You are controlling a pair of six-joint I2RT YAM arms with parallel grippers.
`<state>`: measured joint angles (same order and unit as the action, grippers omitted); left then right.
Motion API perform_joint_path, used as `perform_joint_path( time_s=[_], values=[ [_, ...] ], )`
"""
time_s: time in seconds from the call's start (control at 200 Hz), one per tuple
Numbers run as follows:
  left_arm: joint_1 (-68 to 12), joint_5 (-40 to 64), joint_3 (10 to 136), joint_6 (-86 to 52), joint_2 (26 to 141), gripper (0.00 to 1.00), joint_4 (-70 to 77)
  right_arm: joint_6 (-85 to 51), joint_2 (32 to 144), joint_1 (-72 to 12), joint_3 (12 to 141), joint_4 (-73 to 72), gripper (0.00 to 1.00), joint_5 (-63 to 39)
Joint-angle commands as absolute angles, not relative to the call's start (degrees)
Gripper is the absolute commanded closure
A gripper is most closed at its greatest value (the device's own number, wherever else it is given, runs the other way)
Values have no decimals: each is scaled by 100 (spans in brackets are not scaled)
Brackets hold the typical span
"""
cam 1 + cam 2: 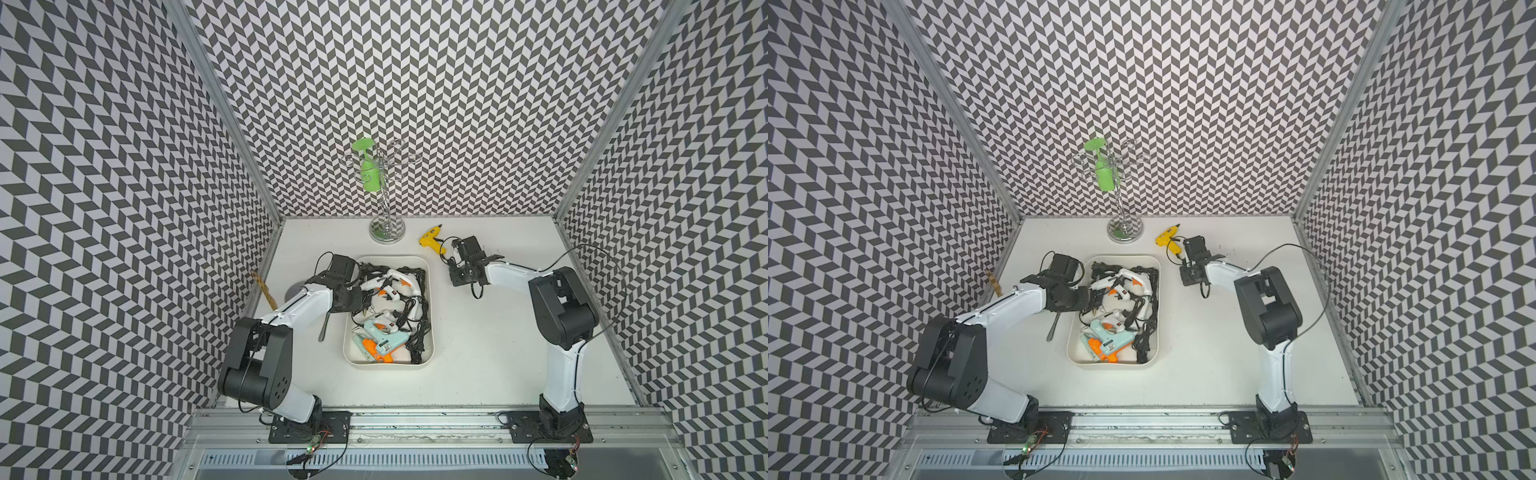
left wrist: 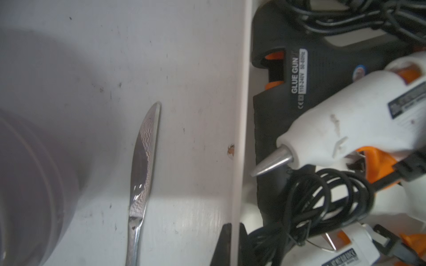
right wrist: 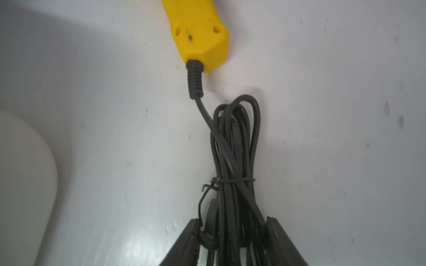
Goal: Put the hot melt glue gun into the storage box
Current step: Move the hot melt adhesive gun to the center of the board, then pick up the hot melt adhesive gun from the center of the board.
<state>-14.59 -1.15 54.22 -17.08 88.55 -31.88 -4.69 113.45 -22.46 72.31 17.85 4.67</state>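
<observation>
A yellow hot melt glue gun (image 1: pixel 431 242) (image 1: pixel 1169 242) (image 3: pixel 200 30) lies on the white table at the back, right of the storage box. Its black bundled cord (image 3: pixel 232 161) runs back between the fingers of my right gripper (image 3: pixel 232 222) (image 1: pixel 451 257), which is closing on the bundle down at the table. The cream-white storage box (image 1: pixel 430 316) (image 1: pixel 1159 316) stands mid-table and holds several glue guns in white, black, pale blue and orange, with tangled cords. My left gripper (image 2: pixel 234 226) (image 1: pixel 353 305) is shut on the box's left wall (image 2: pixel 239 138), one finger on each side.
A table knife (image 1: pixel 325 328) (image 2: pixel 144 147) lies just left of the box, under my left arm. A chrome cup stand (image 1: pixel 387 232) with a green goblet (image 1: pixel 368 170) stands at the back. A wooden utensil (image 1: pixel 264 289) leans at the left wall.
</observation>
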Motion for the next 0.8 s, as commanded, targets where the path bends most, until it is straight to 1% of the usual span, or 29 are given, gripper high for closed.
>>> perform_joint_path(
  time_s=[0.0,0.135,0.2,0.24,0.265,0.32,0.37,0.496,0.596,0.666,0.711,0.796],
  values=[
    [-1458,167,5707,-1661,9003,100,-2685,-737,10838,-2268,6652,2152,72,593],
    [-1515,362,5867,-1661,9232,100,-2509,-843,10126,-2307,6054,2317,66,184],
    [-1576,367,5965,-1629,9346,100,-2451,-856,9792,-2337,5918,2452,60,12],
    [-1594,373,6038,-1627,9418,100,-2427,-832,9633,-2345,5906,2537,54,-25],
    [-1599,405,6077,-1628,9467,100,-2411,-805,9565,-2338,5952,2604,48,-9],
    [-1600,478,6157,-1639,9564,100,-2361,-740,9470,-2337,6139,2715,38,265],
    [-1600,528,6192,-1644,9627,100,-2300,-665,9468,-2314,6322,2669,31,482],
    [-1600,617,6257,-1668,9711,100,-2176,-339,10059,-2166,7011,2682,28,619],
    [-1600,575,6263,-1690,9633,89,-2184,-234,10670,-2074,7527,2803,28,348],
    [-1597,489,6163,-1706,9432,75,-2158,-207,10863,-2074,7580,2624,28,269],
    [-1583,448,6091,-1735,9264,71,-2128,-181,10943,-2066,7576,2550,28,229],
    [-1509,498,6047,-1809,8958,60,-2136,-140,11094,-2057,7594,2465,28,184]
  ],
)
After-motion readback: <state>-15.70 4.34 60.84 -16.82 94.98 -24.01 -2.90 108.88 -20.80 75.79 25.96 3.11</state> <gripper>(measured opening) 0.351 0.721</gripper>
